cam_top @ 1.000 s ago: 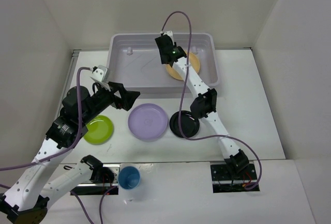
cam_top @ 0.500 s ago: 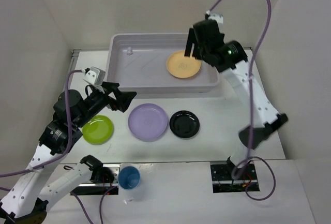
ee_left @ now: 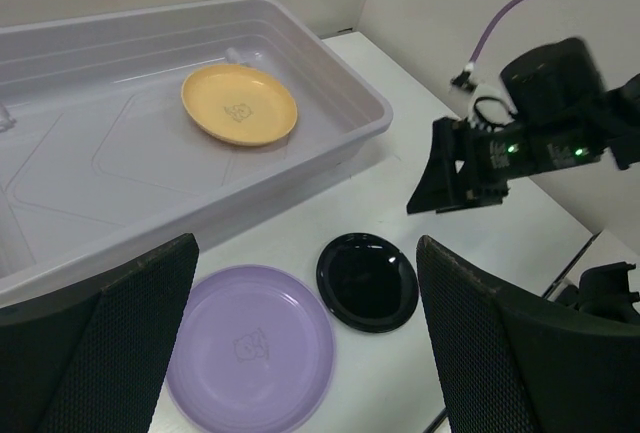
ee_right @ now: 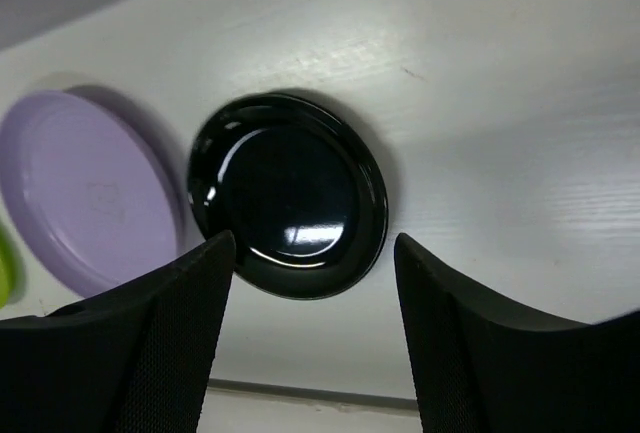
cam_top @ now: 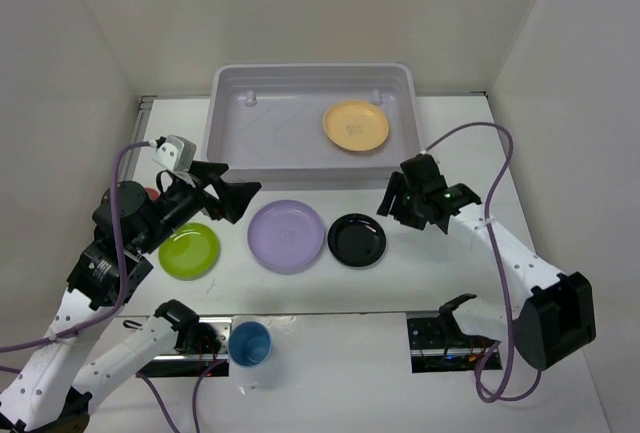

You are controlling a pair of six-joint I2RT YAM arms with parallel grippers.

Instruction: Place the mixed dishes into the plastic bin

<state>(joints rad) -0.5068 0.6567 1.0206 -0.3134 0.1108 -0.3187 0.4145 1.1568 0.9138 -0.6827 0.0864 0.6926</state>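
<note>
The plastic bin stands at the back with a pale orange plate lying in its right half. On the table in front lie a lime green plate, a lavender plate and a small black plate. A blue cup stands at the near edge. My right gripper hangs open just right of the black plate, holding nothing. My left gripper is open and empty, above the table left of the lavender plate.
White walls close in the table on the left, back and right. The bin's front wall rises just behind the lavender and black plates. The right arm's purple cable loops over the right side of the table.
My right arm has left the bin, with the orange plate lying inside, and swung down to the table beside the black plate. The left arm has shifted only slightly.
</note>
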